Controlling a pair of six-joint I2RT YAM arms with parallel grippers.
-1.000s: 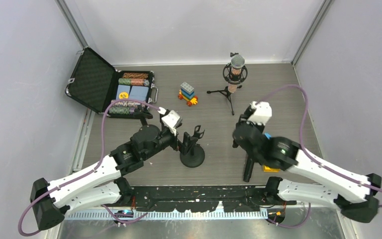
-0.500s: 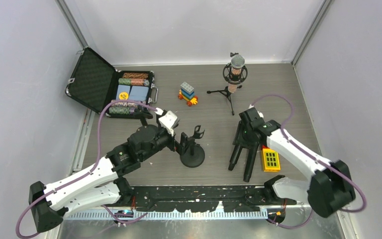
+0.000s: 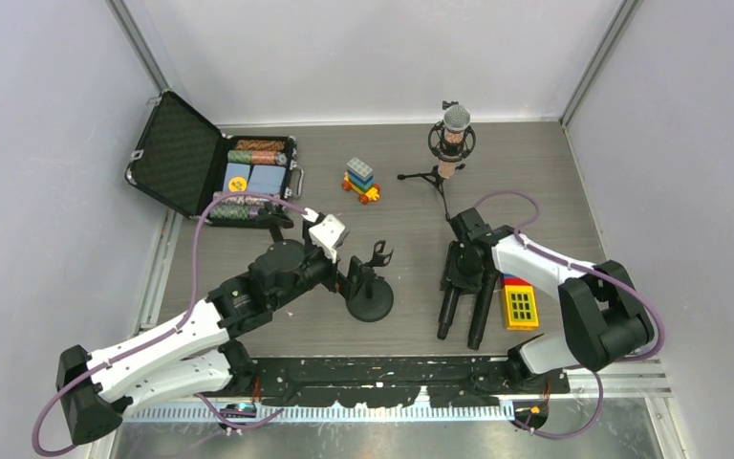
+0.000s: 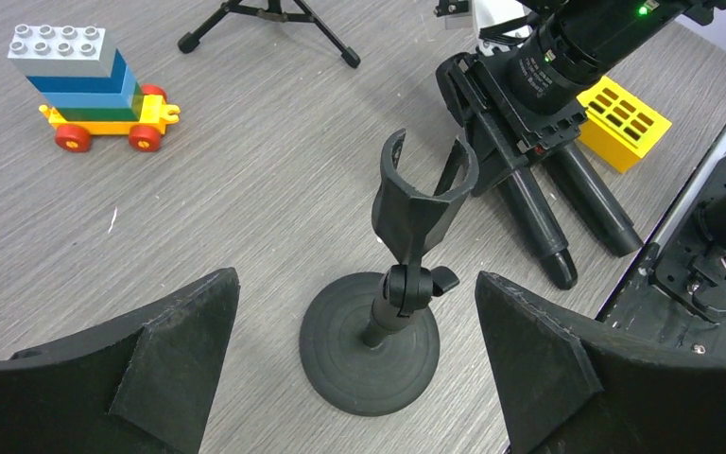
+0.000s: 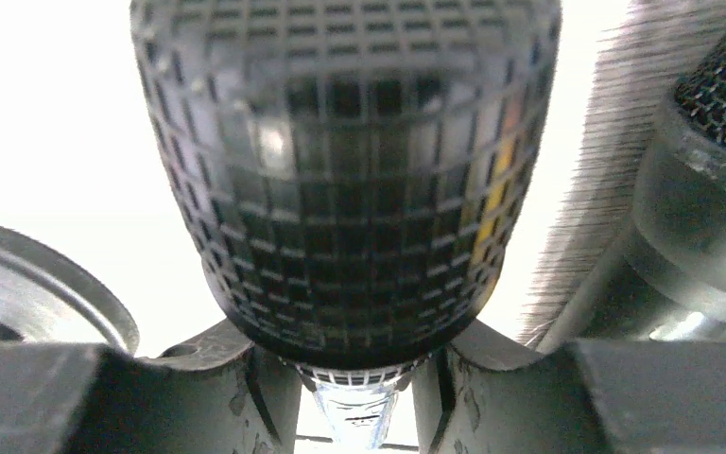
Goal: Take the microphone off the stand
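Observation:
The black round-base stand (image 3: 370, 298) sits at the table's middle, and its clip (image 4: 416, 189) is empty. My left gripper (image 3: 352, 275) is open, with its fingers raised beside the stand and not touching it. My right gripper (image 3: 460, 263) is low over the table to the right of the stand. It is shut on a black microphone (image 3: 449, 308) just below the grille head (image 5: 340, 170). The microphone's handle (image 4: 529, 208) lies along the table toward the near edge.
A second black microphone (image 3: 483, 308) lies right beside the held one, with a yellow block (image 3: 521, 306) to its right. A silver microphone on a tripod (image 3: 454, 134) stands at the back. A brick toy car (image 3: 361, 180) and an open case (image 3: 191, 163) are at the back left.
My right arm has come down from high up and folded back, bringing the black microphone down beside the other one. My left arm has barely moved.

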